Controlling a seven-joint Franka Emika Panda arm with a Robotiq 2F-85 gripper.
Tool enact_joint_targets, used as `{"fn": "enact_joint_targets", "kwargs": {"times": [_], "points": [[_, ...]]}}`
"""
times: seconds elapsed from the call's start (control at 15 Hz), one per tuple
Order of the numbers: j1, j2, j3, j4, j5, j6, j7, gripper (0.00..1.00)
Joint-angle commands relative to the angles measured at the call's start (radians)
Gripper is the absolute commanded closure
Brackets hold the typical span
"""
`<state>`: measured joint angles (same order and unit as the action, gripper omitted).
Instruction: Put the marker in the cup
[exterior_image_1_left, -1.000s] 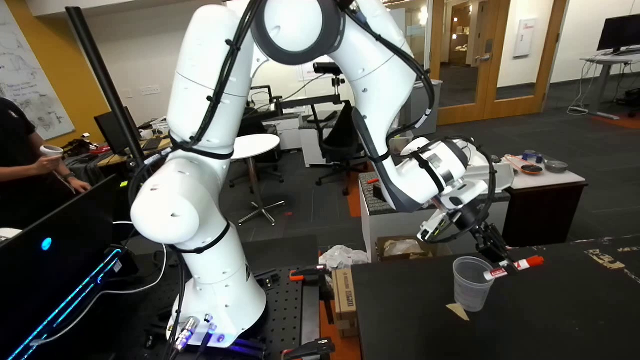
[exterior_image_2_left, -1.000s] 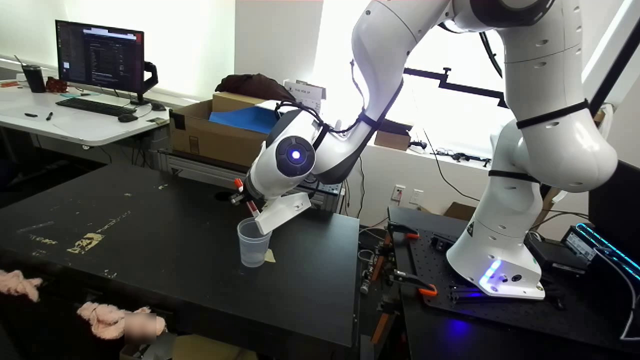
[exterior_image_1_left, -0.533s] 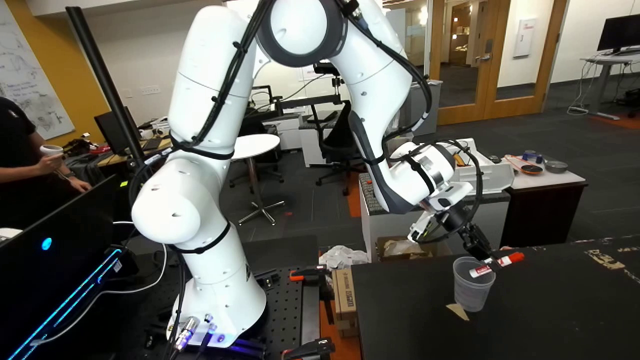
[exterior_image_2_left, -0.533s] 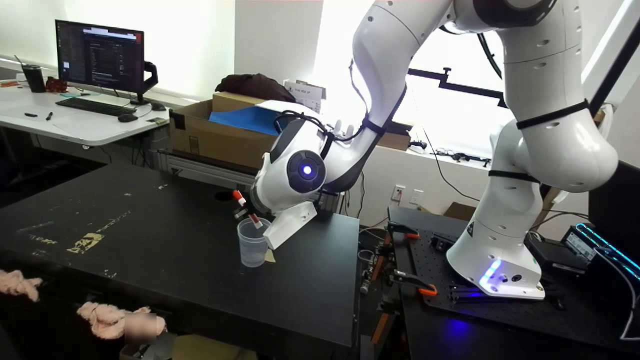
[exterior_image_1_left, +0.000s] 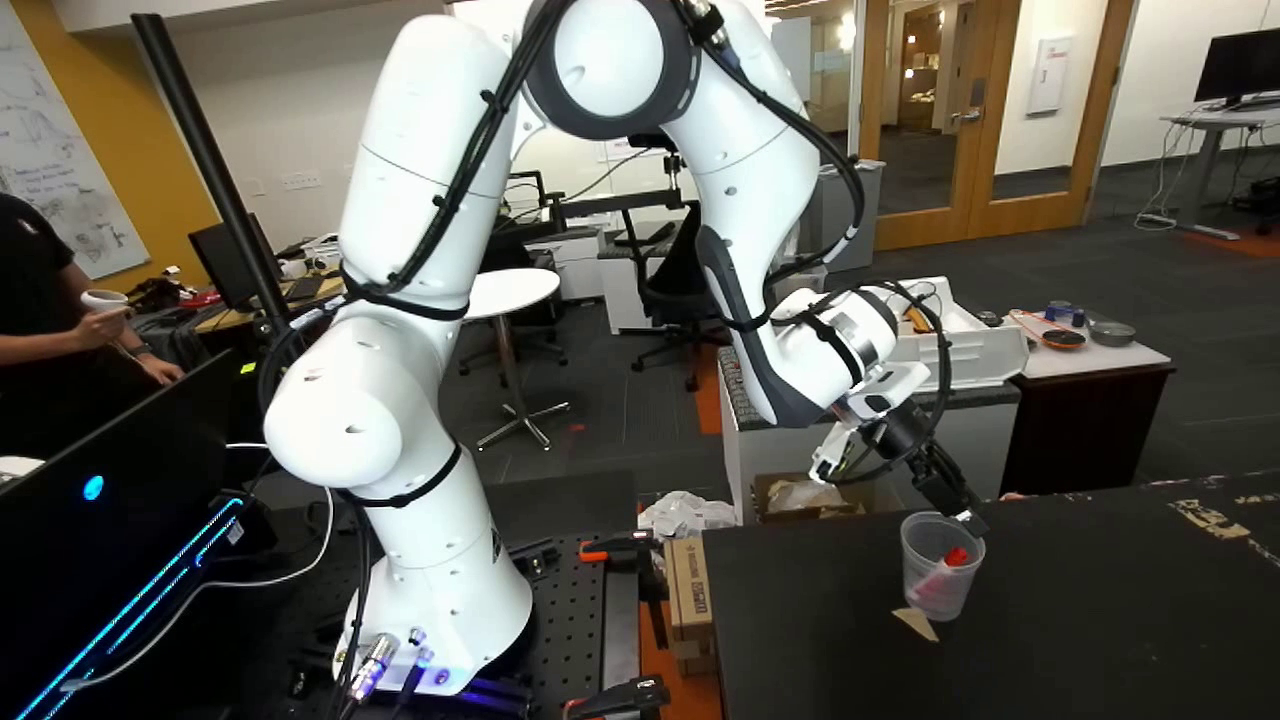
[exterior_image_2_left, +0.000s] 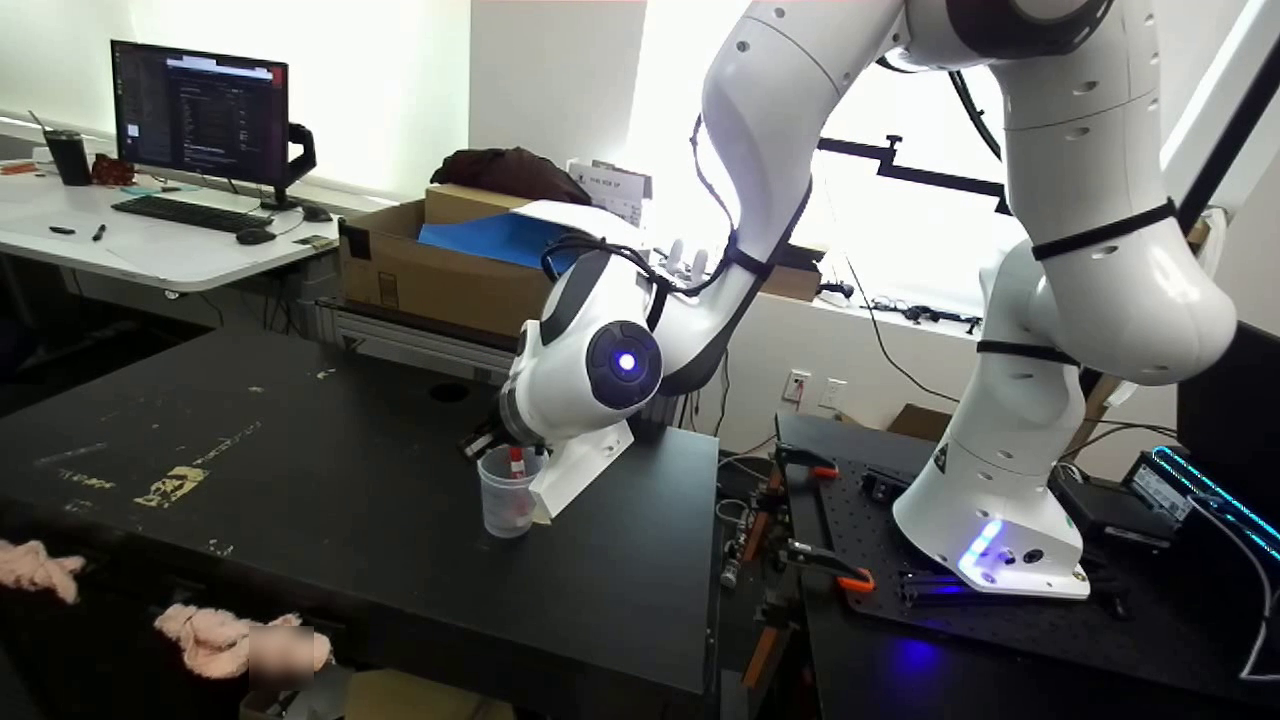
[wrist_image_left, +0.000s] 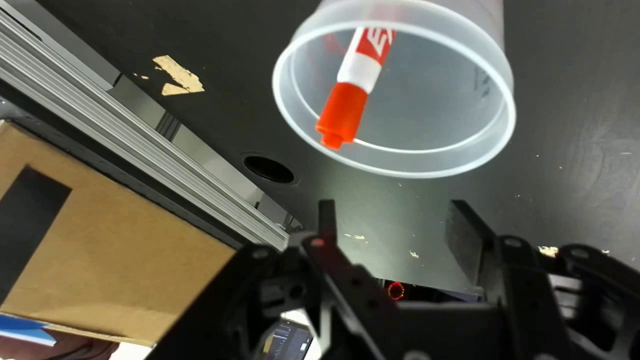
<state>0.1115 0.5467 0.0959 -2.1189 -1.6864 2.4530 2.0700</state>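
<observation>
White arm (exterior_image_1_left: 608, 62) arched, wrist (exterior_image_1_left: 832, 345) tilted, claw (wrist_image_left: 392, 227) angled downward, fingers (wrist_image_left: 328, 220) spread apart

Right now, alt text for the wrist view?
Marker tilted inside a translucent cup on a black table, orange-red cap facing outward. Open hand, empty, at the bottom; a cardboard box fills much of the lower left.

In an exterior view we see a monitor (exterior_image_2_left: 195, 120) at ten o'clock, a keyboard (exterior_image_2_left: 190, 212) at its six and a cardboard box (exterior_image_2_left: 430, 277) at its four, in an exterior view wood-framed doors (exterior_image_1_left: 985, 160) at two, a round table (exterior_image_1_left: 510, 289) at ten
</observation>
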Motion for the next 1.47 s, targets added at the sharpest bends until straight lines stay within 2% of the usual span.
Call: {"fn": "enact_joint_targets", "kwargs": {"times": [0.0,0.13,0.33,0.73,1.0,1.2,1.4], "points": [[-0.016,-0.027,0.011,-0.02,-0.024,-0.014,0.04,0.1],[-0.021,-0.041,0.013,-0.031,-0.004,-0.018,0.035,0.0],[-0.034,-0.078,0.013,-0.058,0.031,-0.013,0.031,0.0],[-0.095,-0.243,-0.008,-0.173,0.225,0.021,-0.024,0.0],[-0.159,-0.365,-0.039,-0.265,0.411,0.107,-0.206,0.0],[-0.228,-0.439,-0.094,-0.314,0.57,0.25,-0.453,0.0],[-0.27,-0.455,-0.147,-0.38,0.74,0.395,-0.702,0.0]]}}
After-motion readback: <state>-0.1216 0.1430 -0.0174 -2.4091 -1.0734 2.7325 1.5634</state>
